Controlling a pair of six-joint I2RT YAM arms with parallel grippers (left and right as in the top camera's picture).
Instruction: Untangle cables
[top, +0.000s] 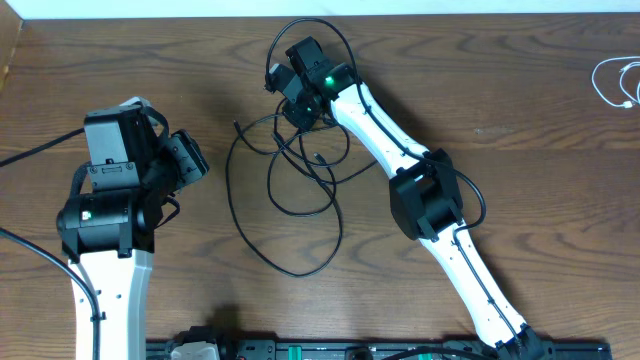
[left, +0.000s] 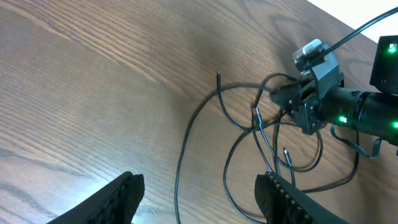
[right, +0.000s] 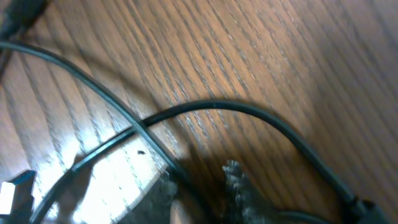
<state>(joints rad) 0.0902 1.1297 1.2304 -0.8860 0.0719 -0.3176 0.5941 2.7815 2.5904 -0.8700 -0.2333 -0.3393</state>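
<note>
The black cable (top: 290, 175) lies in tangled loops at the table's middle. It also shows in the left wrist view (left: 186, 143) and in the right wrist view (right: 205, 109). My right gripper (top: 292, 97) is at the tangle's far end, its jaws nearly together on a strand of the black cable (right: 200, 190). It also shows in the left wrist view (left: 298, 99). My left gripper (top: 190, 160) is open and empty, left of the tangle and above the table (left: 199, 199). The white cable (top: 618, 82) lies coiled at the far right edge.
The wooden table (top: 520, 200) carries the cables. A thick black arm wire (top: 35, 150) runs off the left edge beside my left arm. A dark rail (top: 330, 350) lies along the front edge.
</note>
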